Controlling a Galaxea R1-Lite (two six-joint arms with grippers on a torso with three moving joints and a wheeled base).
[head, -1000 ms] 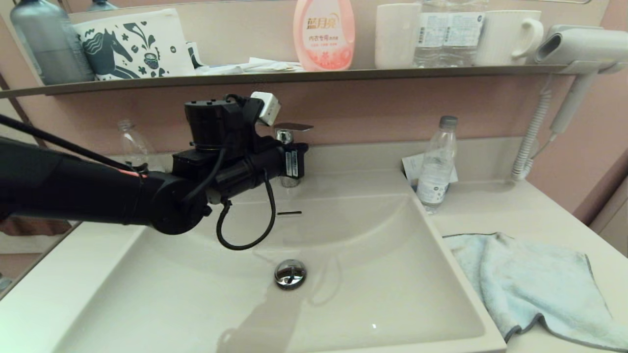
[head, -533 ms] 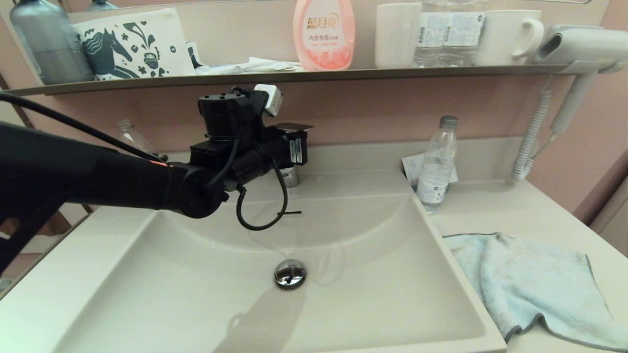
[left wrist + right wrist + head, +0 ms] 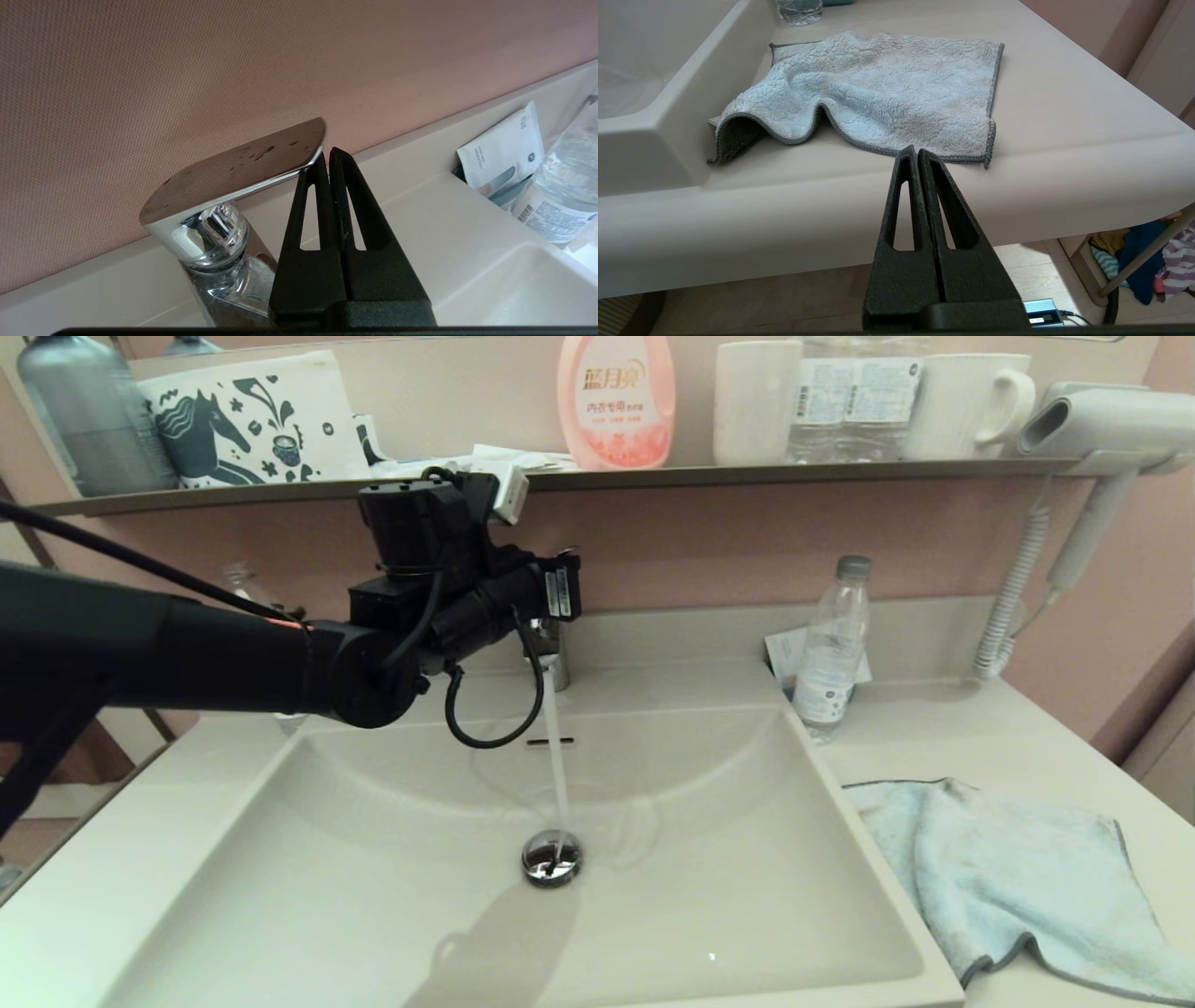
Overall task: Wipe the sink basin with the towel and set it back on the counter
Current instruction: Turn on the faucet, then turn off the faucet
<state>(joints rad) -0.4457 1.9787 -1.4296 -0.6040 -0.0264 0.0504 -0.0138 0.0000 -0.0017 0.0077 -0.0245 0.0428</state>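
The left end effector (image 3: pixel 328 156) is at the back of the sink basin (image 3: pixel 355 887), raised beside the chrome faucet (image 3: pixel 219 233). Its two fingers are pressed together with nothing between them, and their tips touch the underside of the free end of the flat faucet lever (image 3: pixel 243 168), which is tilted upward. A thin stream of water (image 3: pixel 556 756) falls from the spout straight onto the round chrome drain plug (image 3: pixel 552 855) in the middle of the basin. The small overflow slot (image 3: pixel 550 741) is on the back wall of the basin, just beside the stream. The towel (image 3: pixel 1018 877) lies on the worktop (image 3: pixel 980 728) to the right of the basin, with its pale-blue side up and wrinkled; one corner near the basin edge is lifted and shows the dark grey reverse side. The right end effector (image 3: pixel 917 151) is low in front of the worktop edge, near the towel but not touching it, and its fingers are also closed and hold nothing. A clear plastic bottle (image 3: pixel 829 653) stands on the worktop behind the towel, with a white packet (image 3: pixel 504 154) leaning just behind it. On the dark shelf (image 3: pixel 747 476) above stand a pink bottle (image 3: pixel 616 401), white cups (image 3: pixel 966 406) and a printed pouch (image 3: pixel 252 420). A hair dryer (image 3: pixel 1102 425) hangs at the right end of the shelf.
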